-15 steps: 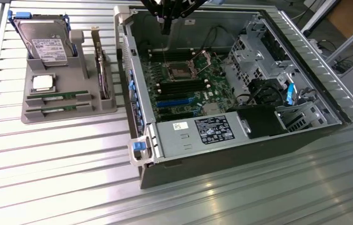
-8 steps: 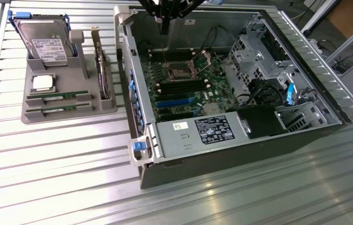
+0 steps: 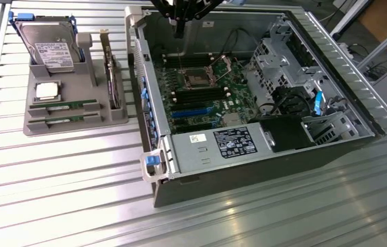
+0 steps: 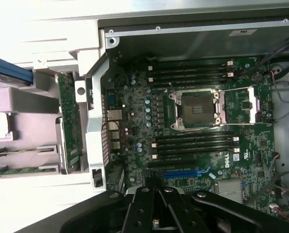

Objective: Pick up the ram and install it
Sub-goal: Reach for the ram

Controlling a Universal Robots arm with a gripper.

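We see the black gripper [image 3: 177, 32] with its fingers pressed together, nothing visible between them, hanging above the green motherboard [image 3: 200, 90] inside the open grey metal computer case [image 3: 248, 175]. The ram [image 3: 64, 105] — a long thin green circuit-board stick — lies well apart, outside the case toward the exterior view's left, slotted in the grey plastic tray [image 3: 76, 129]. Its long axis runs across that view, with a second stick just beside it.

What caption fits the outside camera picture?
Robot tool hangs over the open computer case; two ram sticks lie in the gray holder.
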